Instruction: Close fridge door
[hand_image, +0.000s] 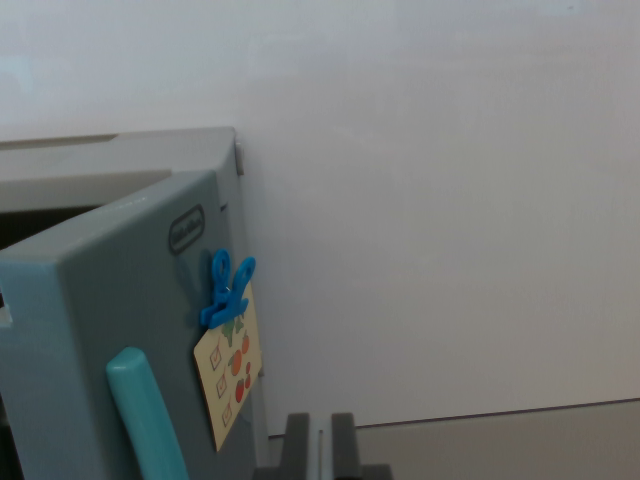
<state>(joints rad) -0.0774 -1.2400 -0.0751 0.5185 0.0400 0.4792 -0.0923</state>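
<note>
Here, the fridge door (110, 330) is seen ajar, a blue clip (226, 290) pinned to it; the gripper (320, 447) fingers are held nearly together, empty.

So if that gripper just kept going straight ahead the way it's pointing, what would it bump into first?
Probably the white wall. The gripper sits just to the wrist view's right of the open fridge door, so it may pass the door's edge, though depth is hard to judge from this one view.
</note>
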